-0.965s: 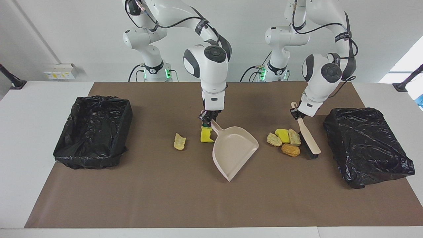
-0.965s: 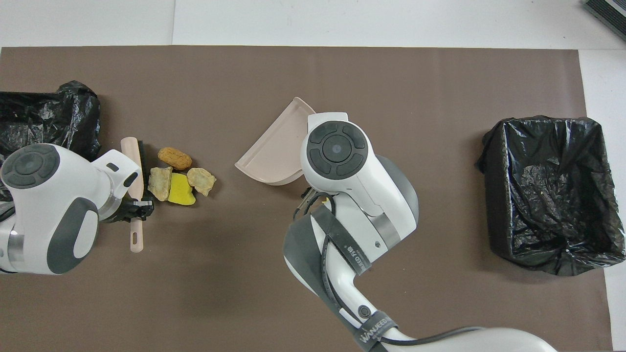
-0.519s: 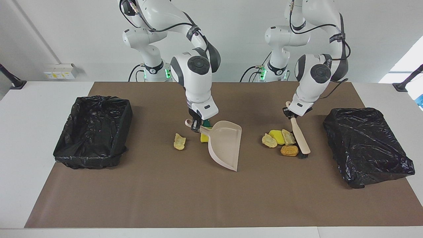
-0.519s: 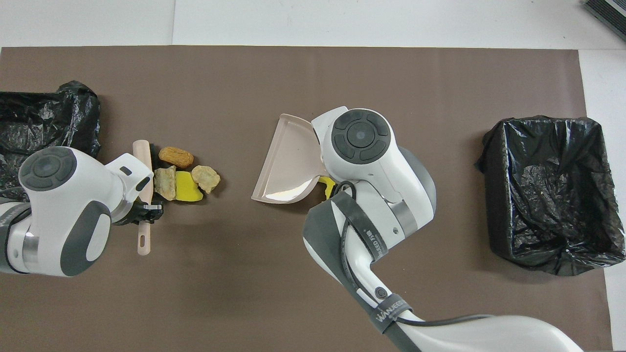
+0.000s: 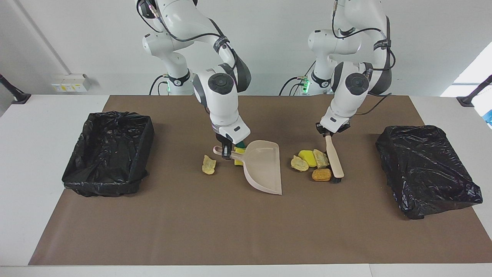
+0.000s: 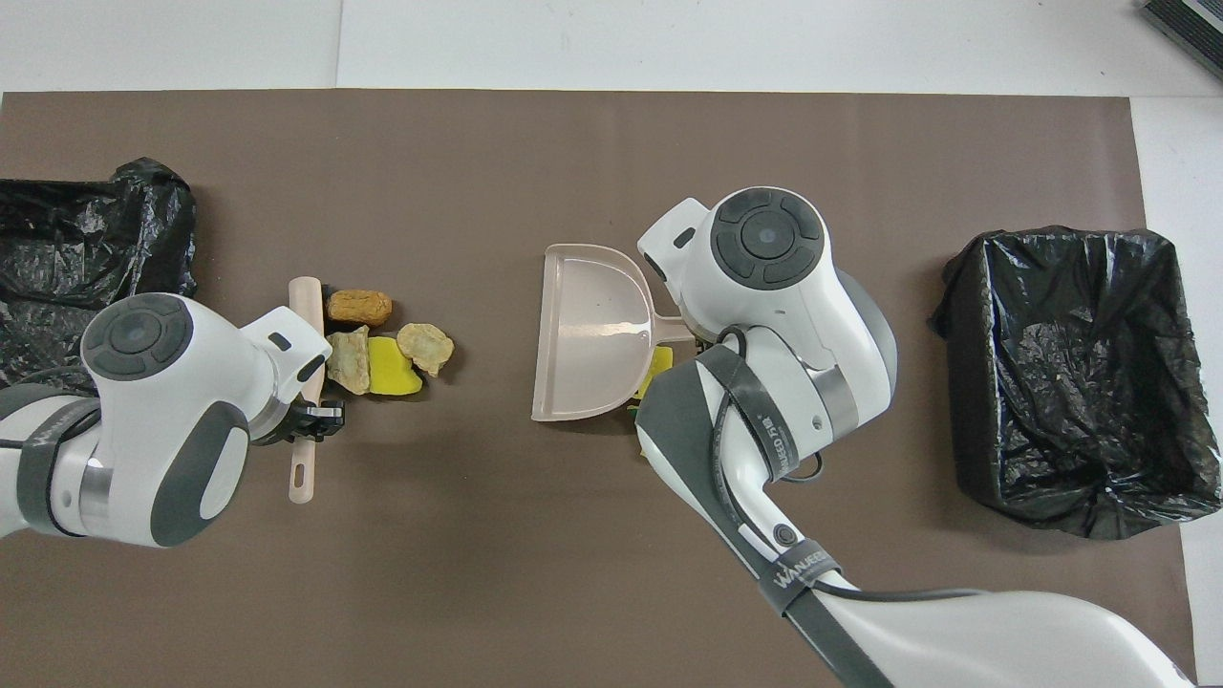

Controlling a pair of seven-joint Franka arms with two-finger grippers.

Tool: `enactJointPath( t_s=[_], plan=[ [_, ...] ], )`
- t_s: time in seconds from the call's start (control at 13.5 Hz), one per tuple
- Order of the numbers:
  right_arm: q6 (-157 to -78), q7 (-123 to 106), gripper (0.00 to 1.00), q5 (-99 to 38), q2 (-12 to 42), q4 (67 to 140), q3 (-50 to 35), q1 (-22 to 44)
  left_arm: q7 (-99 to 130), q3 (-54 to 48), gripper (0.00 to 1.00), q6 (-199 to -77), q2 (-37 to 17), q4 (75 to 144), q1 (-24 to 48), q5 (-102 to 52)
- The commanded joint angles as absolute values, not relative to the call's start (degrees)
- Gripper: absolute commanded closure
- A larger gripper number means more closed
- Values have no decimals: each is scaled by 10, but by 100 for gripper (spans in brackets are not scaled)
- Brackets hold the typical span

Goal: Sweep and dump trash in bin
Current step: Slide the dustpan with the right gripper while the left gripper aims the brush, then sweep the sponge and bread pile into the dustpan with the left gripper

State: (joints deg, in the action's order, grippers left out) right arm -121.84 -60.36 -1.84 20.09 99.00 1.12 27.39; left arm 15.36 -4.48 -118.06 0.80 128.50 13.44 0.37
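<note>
My right gripper (image 5: 226, 149) is shut on the handle of the beige dustpan (image 5: 263, 165) (image 6: 592, 330) at mid-table, its mouth facing the trash pile. The left gripper (image 5: 327, 132) (image 6: 320, 418) is shut on the beige brush (image 5: 333, 157) (image 6: 304, 382), whose bristles rest against the pile. That trash is a yellow sponge chunk (image 5: 307, 157) (image 6: 392, 366), two pale beige lumps (image 5: 299, 163) and an orange-brown lump (image 5: 321, 174) (image 6: 359, 307). A green-backed sponge chunk (image 5: 239, 156) lies by the dustpan handle, and a pale scrap (image 5: 208, 164) lies beside it toward the right arm's end.
An open bin lined with a black bag (image 5: 107, 152) (image 6: 1075, 377) stands at the right arm's end of the brown mat. A second black-bagged bin (image 5: 426, 169) (image 6: 86, 239) sits at the left arm's end, close to the brush.
The right gripper has swung the dustpan round so its mouth faces the pile. The left gripper has pushed the brush and the pile toward the dustpan.
</note>
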Motion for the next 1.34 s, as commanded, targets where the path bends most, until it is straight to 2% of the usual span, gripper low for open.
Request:
enactJointPath(
  t_s=[0.0,0.67,0.96,1.26],
  plan=[
    [-1246,-628,100,-61,206,1003,5,272,156,-38,100,-1183,24,1295,177,-22],
    [-1258,-624,100,-66,210,1003,4,277,158,-38,100,-1190,21,1274,273,-97],
    [-1258,-626,100,-72,209,1003,4,277,194,-39,100,-1186,5,1244,274,-117],
    [-1258,-626,100,-72,210,1003,4,277,200,-36,100,-1157,16,1231,262,-131]
  ],
)
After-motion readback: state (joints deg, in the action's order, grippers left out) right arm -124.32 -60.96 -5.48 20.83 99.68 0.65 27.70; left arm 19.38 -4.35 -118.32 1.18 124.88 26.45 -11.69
